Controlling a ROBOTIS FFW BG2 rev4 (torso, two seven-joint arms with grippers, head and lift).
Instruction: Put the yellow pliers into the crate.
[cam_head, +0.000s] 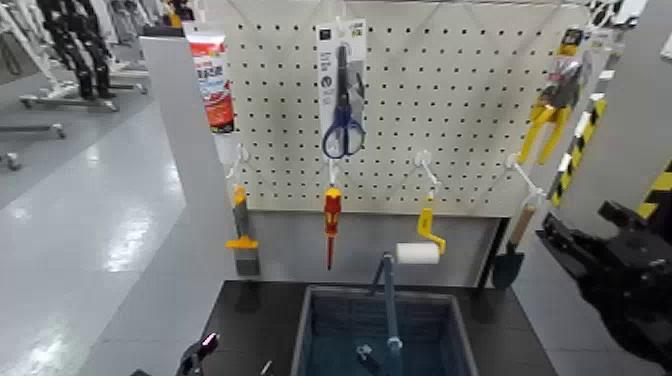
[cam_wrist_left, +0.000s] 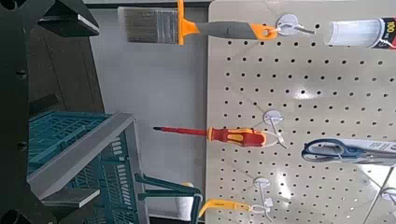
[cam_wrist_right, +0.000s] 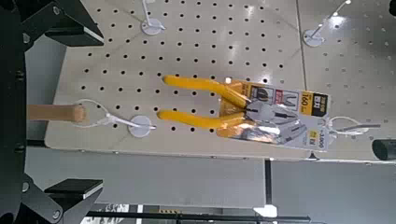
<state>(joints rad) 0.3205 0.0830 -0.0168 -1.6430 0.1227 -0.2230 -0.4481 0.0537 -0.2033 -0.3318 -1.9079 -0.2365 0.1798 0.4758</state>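
At the far left of the pegboard (cam_head: 285, 150), a red-and-white tube (cam_head: 211, 85) hangs above a paintbrush (cam_head: 243, 235); the left gripper (cam_wrist_left: 98, 110) waits low in front of the board's left side, spread open and empty; toward the board's middle, carded blue-handled scissors (cam_head: 343, 125) hang over a red-and-yellow screwdriver (cam_head: 332, 225); beneath the board, in front of it, sits the crate (cam_head: 303, 335), a blue-grey bar (cam_head: 391, 300) rising at its back; right of the board's middle dangles a paint roller (cam_head: 425, 235), its white sleeve beside the bar and over the crate's back edge, crowding that side; at the board's lower right corner hangs a wooden-handled trowel (cam_head: 514, 245), below the pliers and near the right gripper; the yellow pliers (cam_head: 550, 110) hang on their card at the board's upper right; the right gripper (cam_wrist_right: 103, 114) hovers in front of the board's lower right, jaws wide apart, gripping nothing.
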